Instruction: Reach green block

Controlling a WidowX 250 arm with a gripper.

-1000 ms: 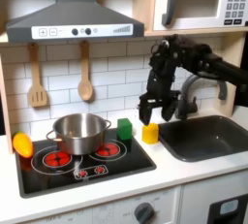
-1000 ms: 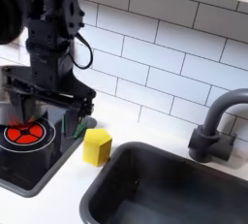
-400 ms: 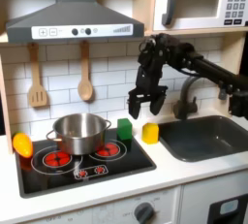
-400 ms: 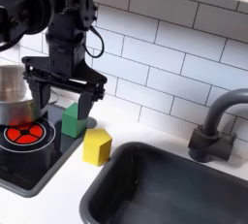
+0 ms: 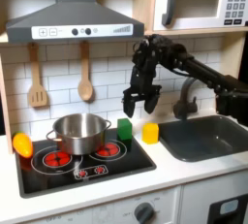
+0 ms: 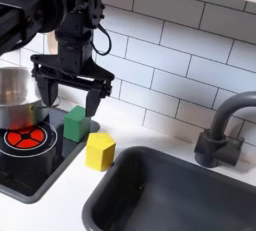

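The green block (image 5: 124, 129) stands on the back right corner of the toy stove (image 5: 58, 175), between the steel pot (image 5: 79, 131) and the yellow block (image 5: 150, 132). In the second exterior view the green block (image 6: 75, 124) sits left of the yellow block (image 6: 100, 150). My gripper (image 5: 140, 102) hangs open above and slightly to the right of the green block, a short gap over it. In the second exterior view the gripper (image 6: 68, 97) points down with its two fingers spread wide, the block just below them. Nothing is held.
A dark sink (image 5: 205, 136) with a grey tap (image 6: 225, 125) lies at the first exterior view's right. A yellow-orange toy (image 5: 21, 144) sits at the stove's left edge. Wooden utensils (image 5: 85, 84) hang on the tiled wall under the hood.
The gripper has swung to the first exterior view's left, from over the yellow block to over the green block. It stays open. The blocks have not moved.
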